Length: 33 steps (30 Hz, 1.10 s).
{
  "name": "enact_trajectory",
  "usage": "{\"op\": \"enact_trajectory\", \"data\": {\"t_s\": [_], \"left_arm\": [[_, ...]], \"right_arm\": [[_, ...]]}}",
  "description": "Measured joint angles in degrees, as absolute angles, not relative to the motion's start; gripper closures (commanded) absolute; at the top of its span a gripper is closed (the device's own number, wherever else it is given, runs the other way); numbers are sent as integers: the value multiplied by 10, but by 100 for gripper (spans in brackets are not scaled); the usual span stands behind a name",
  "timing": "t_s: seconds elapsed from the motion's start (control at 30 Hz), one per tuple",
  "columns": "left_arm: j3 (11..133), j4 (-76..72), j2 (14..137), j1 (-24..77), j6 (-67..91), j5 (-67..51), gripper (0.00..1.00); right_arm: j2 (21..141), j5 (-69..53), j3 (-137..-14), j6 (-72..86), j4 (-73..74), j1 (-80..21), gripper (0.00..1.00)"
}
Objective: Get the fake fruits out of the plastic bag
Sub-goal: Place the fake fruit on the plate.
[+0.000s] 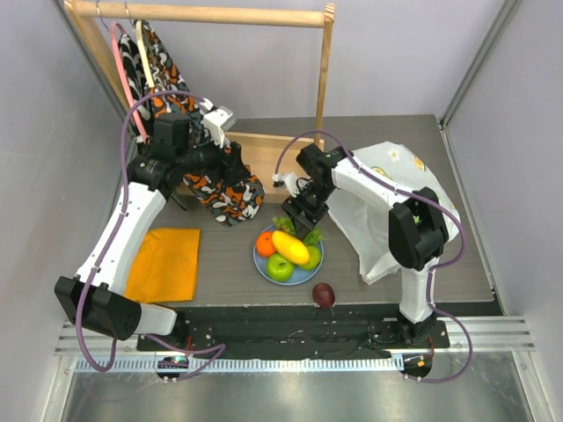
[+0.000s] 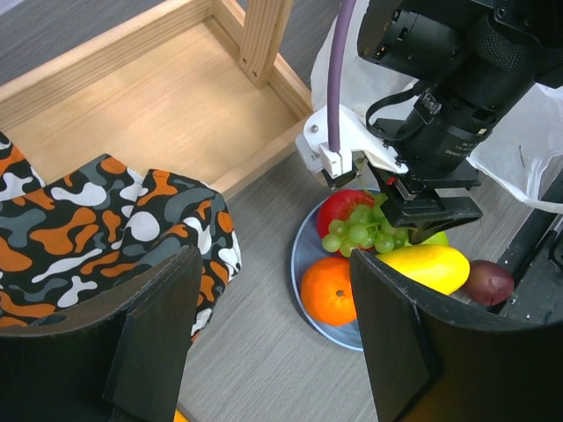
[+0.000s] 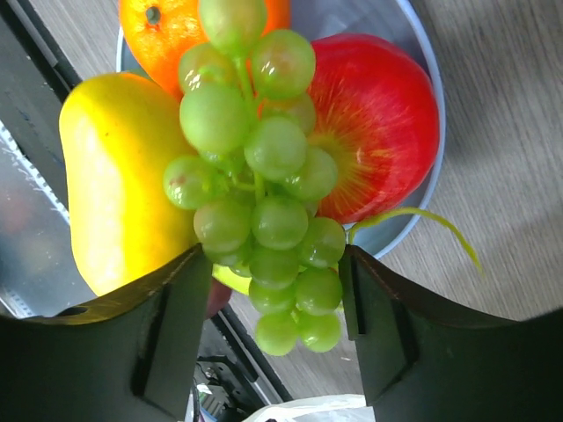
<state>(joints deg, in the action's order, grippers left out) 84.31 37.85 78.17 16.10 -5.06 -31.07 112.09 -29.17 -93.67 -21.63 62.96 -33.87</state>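
A light-blue plate point(image 1: 314, 267) holds an orange point(image 1: 266, 243), a yellow mango point(image 1: 290, 247), a green apple point(image 1: 280, 267) and a red apple point(image 3: 387, 123). A dark purple plum point(image 1: 324, 294) lies on the table just in front of the plate. My right gripper point(image 3: 274, 264) is opening around the green grape bunch point(image 3: 264, 176), which hangs low over the plate's fruits. The white plastic bag point(image 1: 387, 202) lies crumpled to the right of the plate, under the right arm. My left gripper point(image 2: 274, 264) is open and empty, above the table left of the plate.
A wooden clothes rack base point(image 1: 264, 158) stands at the back. A camouflage-print cloth point(image 1: 224, 198) hangs down next to the left gripper. A folded orange cloth point(image 1: 163, 262) lies at the left. Grey walls close in both sides.
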Motion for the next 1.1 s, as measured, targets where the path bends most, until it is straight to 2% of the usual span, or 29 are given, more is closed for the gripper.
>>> {"op": "enact_trajectory", "data": {"t_s": [0.43,0.53,1.1], "left_arm": [[844,375,782,161,-51,-311,28],[845,375,785,161,-51,-311,28],[846,375,790,161,-51,-311,28]], "right_arm": [[1121,-287,-936,-217,631,-321,21],[1121,-287,-936,-219,635,-317,0],[1103,-355,-961,-241,659,-300,0]]}}
